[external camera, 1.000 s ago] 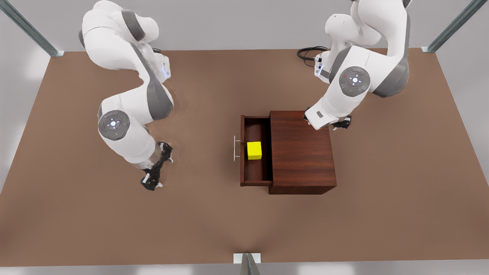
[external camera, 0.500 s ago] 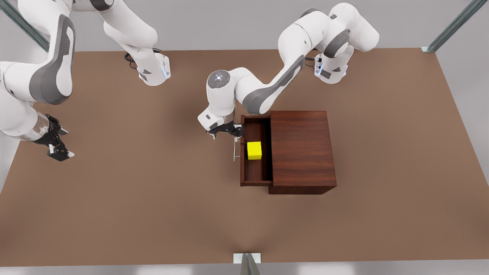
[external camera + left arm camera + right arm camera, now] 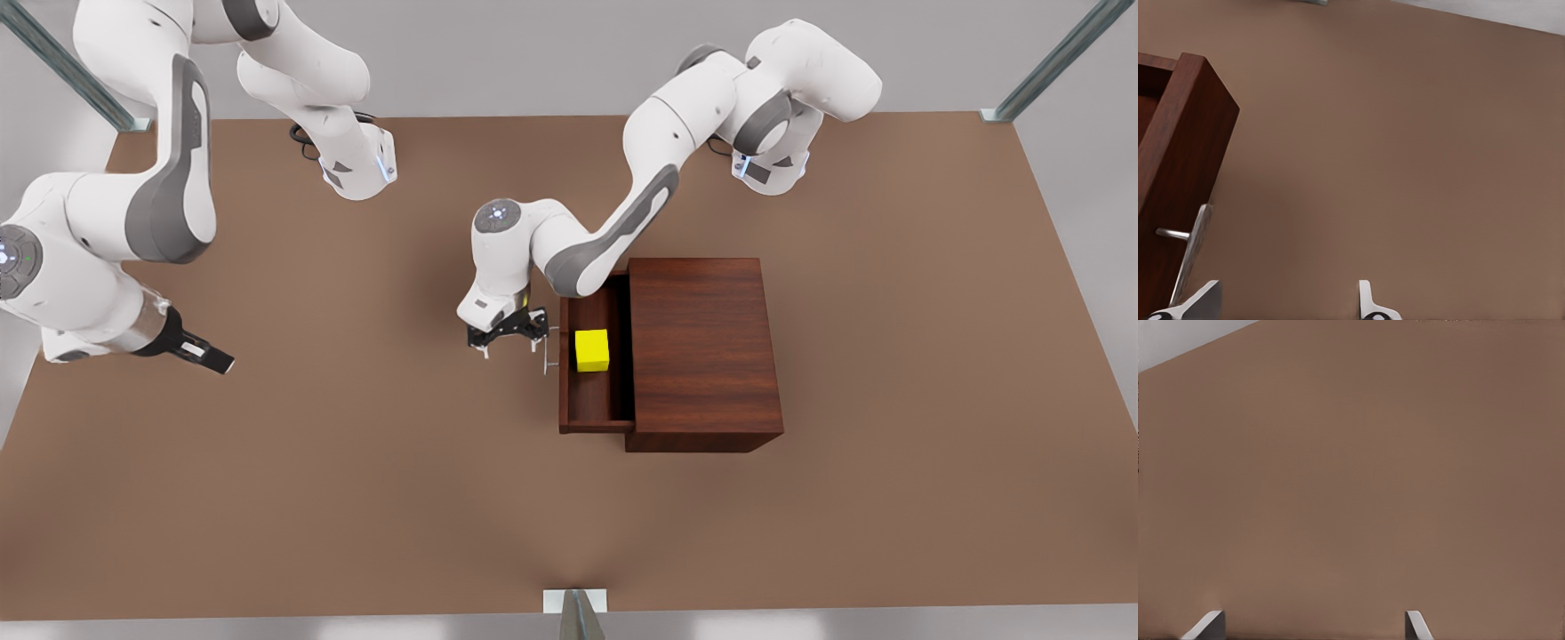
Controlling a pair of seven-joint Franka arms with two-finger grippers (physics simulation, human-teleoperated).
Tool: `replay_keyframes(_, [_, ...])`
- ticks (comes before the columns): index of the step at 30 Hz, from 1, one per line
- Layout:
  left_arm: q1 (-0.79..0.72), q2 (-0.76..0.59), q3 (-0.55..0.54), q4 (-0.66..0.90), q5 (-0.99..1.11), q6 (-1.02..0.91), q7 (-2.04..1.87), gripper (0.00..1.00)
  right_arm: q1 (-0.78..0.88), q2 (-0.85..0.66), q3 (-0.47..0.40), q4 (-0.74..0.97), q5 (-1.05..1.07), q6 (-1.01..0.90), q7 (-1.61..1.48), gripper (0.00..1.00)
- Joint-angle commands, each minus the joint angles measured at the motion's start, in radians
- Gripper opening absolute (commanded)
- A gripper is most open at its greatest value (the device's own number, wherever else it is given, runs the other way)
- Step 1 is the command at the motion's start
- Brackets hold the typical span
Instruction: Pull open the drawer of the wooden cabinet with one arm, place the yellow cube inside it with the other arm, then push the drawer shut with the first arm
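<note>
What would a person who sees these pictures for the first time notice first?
The yellow cube stands out first, sitting inside the pulled-out drawer of the wooden cabinet near the table's middle. Next comes the left gripper, open, right beside the drawer's silver handle. The right gripper, open, waits far off at the front view's left edge.

A brown counter point(image 3: 356, 498) carries everything. A dark wooden cabinet point(image 3: 702, 356) stands on it toward three o'clock of the centre, its drawer point(image 3: 591, 404) pulled out toward nine o'clock. Two white arm bases point(image 3: 356, 169) sit on the counter along the twelve o'clock edge, at eleven and one o'clock.
</note>
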Motion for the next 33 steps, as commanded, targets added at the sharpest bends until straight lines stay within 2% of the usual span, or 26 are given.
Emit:
replay_keyframes(1, [-0.001,0.001,0.0,-0.001,0.005,0.039,-0.299,1.0,0.001,0.003,0.001,0.001,0.001,0.003,-0.441,1.0])
replay_keyframes(25, [0.03,-0.023,0.003,-0.077,0.026,-0.096,-0.149,1.0,0.001,0.022,0.021,0.001,-0.003,0.003,-0.44,1.0])
replay_keyframes(33, [0.065,-0.1,0.0,-0.192,0.02,-0.091,-0.095,1.0,0.001,0.022,0.023,0.001,-0.003,0.003,-0.441,1.0])
